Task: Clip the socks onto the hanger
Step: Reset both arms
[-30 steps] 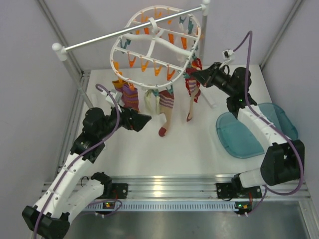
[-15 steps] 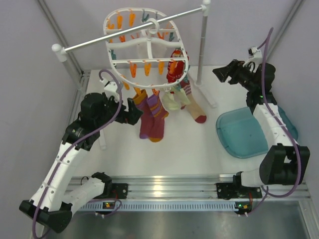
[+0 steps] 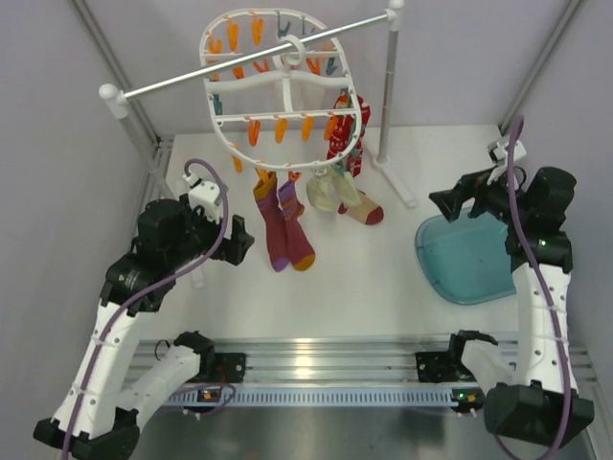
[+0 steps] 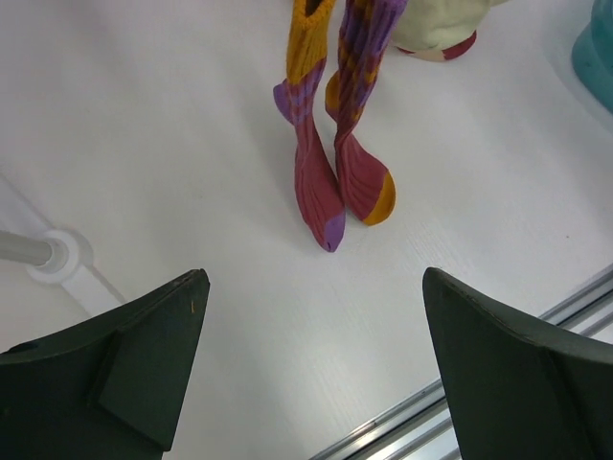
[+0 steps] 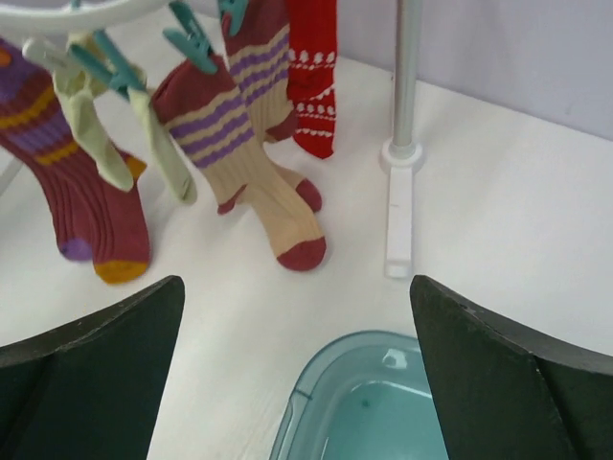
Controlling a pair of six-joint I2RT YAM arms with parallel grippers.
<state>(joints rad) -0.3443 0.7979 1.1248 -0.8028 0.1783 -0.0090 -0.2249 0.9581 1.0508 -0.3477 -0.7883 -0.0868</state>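
Several socks point(image 5: 254, 192) hang clipped to hanger point(image 3: 268, 82).

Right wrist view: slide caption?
Open jaws facing the socks hanging clipped on the hanger, teal tub below.

Hanger point(image 3: 268, 84) hooked on rail point(image 3: 172, 78) above table point(image 3: 364, 297) rear. Socks point(image 3: 359, 206) hang under hanger's right side. Other sock pair point(image 3: 283, 230) to their left. Lone sock point(image 3: 347, 134) behind them, near right post point(image 3: 386, 96). Tray point(image 3: 469, 268) on table, right of socks. Left gripper point(image 3: 239, 240) just left of other sock pair. Right gripper point(image 3: 442, 203) by tray's rear-left corner.
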